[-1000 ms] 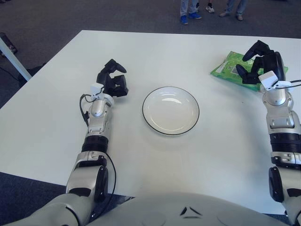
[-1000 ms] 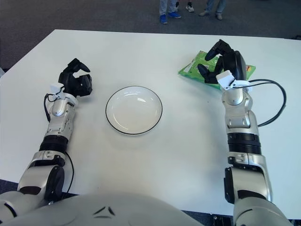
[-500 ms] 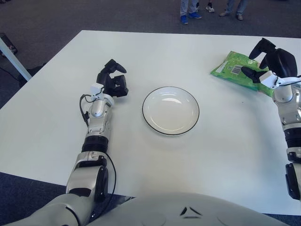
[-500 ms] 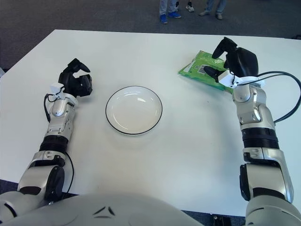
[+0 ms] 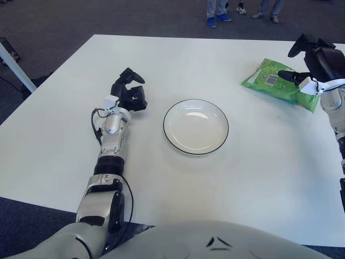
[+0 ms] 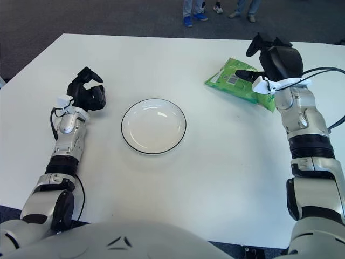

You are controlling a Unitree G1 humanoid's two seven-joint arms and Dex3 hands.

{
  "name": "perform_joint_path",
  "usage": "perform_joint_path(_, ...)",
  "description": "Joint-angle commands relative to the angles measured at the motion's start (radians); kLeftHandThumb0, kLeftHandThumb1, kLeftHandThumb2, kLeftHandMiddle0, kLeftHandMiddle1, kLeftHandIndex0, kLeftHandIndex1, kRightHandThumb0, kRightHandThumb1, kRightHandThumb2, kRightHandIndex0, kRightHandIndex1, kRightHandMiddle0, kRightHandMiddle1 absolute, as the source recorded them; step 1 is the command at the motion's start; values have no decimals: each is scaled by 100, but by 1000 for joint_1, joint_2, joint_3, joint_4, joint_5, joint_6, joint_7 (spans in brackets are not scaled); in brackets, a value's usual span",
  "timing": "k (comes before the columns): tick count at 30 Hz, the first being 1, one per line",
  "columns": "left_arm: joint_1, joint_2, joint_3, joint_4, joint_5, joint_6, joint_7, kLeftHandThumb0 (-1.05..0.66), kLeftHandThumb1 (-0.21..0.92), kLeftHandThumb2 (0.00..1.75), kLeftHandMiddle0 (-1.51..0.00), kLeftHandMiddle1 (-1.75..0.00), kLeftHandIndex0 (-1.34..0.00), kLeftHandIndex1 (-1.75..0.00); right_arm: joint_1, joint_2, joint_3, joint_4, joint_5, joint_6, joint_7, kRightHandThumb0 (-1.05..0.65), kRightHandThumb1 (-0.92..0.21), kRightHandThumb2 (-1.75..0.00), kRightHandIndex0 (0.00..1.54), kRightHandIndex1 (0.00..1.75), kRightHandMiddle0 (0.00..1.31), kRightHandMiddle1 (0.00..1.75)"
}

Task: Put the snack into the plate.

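Observation:
The snack (image 6: 235, 84) is a green bag lying flat at the table's far right. Left of it, near the table's middle, stands an empty white plate (image 6: 153, 127) with a dark rim. My right hand (image 6: 257, 61) hovers over the bag's right end, fingers partly open, holding nothing. One fingertip (image 6: 241, 74) points down toward the bag's top surface; I cannot tell if it touches. My left hand (image 6: 86, 90) shows left of the plate, fingers loosely bent and holding nothing.
The white table (image 6: 205, 178) extends well past the plate on all sides. A black cable (image 6: 323, 70) loops off my right wrist. People's feet (image 6: 191, 20) stand on the dark floor beyond the far edge.
My right hand has risen and swung to the right, from covering the bag's middle to hovering over its right end, uncovering most of the bag. The bag, plate and left hand have not moved.

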State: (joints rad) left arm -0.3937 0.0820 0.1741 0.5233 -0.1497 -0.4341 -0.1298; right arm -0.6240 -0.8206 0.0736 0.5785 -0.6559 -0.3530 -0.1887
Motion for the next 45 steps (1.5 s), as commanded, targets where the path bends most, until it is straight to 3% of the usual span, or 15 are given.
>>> perform_joint_path(1, 106, -42, -4, 51, -2, 9, 12, -49, 29, 135, -133, -175, -64, -175, -66, -30, 36, 75, -19, -30, 21, -88, -92, -65, 13, 131, 0, 121)
perform_joint_path(12, 103, -39, -4, 60, -7, 0, 0, -49, 30, 134, -133, -175, -63, -175, -196, -40, 126, 293, -46, -96, 18, -93, -92, -77, 2, 96, 0, 96)
perform_joint_path(17, 101, -37, -3, 65, -7, -7, -3, -49, 30, 134, -133, -175, -63, -175, -240, -46, 163, 357, -54, -115, 37, -98, -92, -86, 0, 59, 0, 77)
perform_joint_path(28, 97, -38, -2, 66, -7, -5, 0, -49, 30, 134, -133, -175, -63, -175, -316, -24, 221, 486, -38, -162, 143, -104, -92, -96, 0, 6, 0, 32)
perform_joint_path(35, 101, -39, -2, 58, -9, 5, 2, -49, 29, 134, -133, -175, -63, -175, -346, -4, 257, 568, -42, -158, 157, -105, -92, -104, 0, 0, 0, 4)
perform_joint_path(45, 114, -39, -4, 29, -6, 25, 8, -49, 29, 134, -133, -175, -63, -175, -357, 21, 256, 606, -5, -141, 224, -105, -92, -109, 0, 0, 0, 0)
